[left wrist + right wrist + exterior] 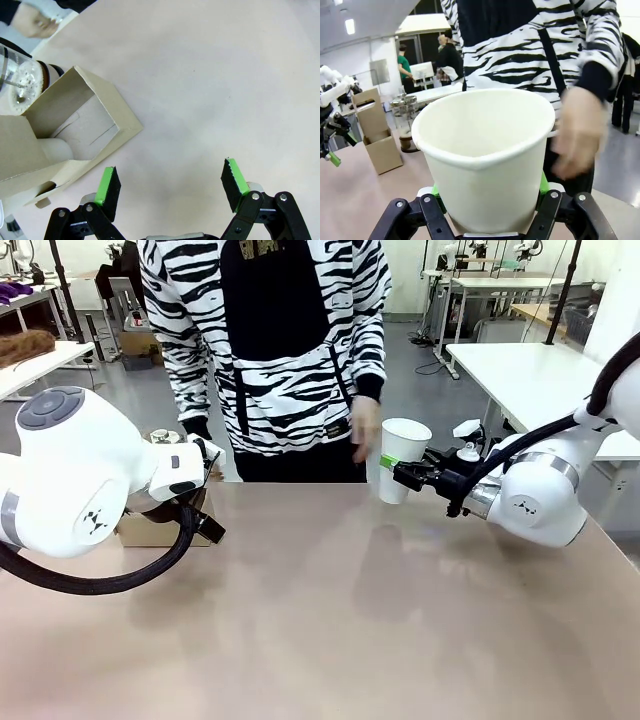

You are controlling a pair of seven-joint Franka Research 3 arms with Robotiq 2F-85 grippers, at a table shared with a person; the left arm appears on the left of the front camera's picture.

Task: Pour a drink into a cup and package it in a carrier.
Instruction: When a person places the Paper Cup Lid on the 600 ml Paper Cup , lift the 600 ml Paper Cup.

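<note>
My right gripper (pixel 393 469) is shut on the white paper cup (pixel 402 452), holding it above the far table edge on the right. In the right wrist view the cup (pixel 487 150) has no lid, looks empty inside, and sits between the green pads. The person's hand (pixel 365 430) is right beside it. The brown cardboard carrier (pixel 75 120) lies ahead and left of my open left gripper (pixel 171 182), which hovers over bare table. The glass jar (pixel 20 82) stands just behind the carrier. I cannot make out the drink in it.
A person in a zebra-striped hoodie (pixel 270 350) stands at the far side of the table. The beige tabletop (pixel 330 620) is bare across the middle and front. The left arm's white body (pixel 80 475) partly covers the carrier (pixel 150 528).
</note>
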